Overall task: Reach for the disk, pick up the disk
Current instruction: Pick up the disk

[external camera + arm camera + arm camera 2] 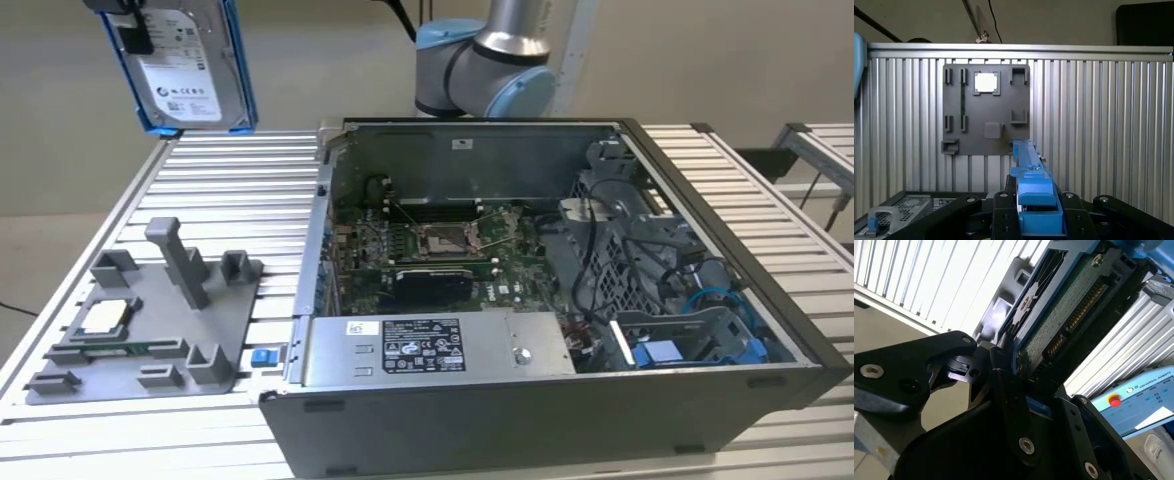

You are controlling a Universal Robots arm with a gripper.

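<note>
Both steps appear complete: the disk (180,70) hangs at the exterior view's upper left, well above the worktop (240,185), jaws clamped on its flat faces.

Arm (483,62): silver-grey tube (515,20), rounded grey joint housings (458,72), pale blue end caps (525,92). Thin black cable (396,15) beside the tube. Gripper (1035,212), in both wrist views: matte black flat links (956,216), rounded ends. Small silver screw heads (1002,196) at the pivots; one larger silver screw (871,371) on the broad outer link in the second wrist view.
</note>
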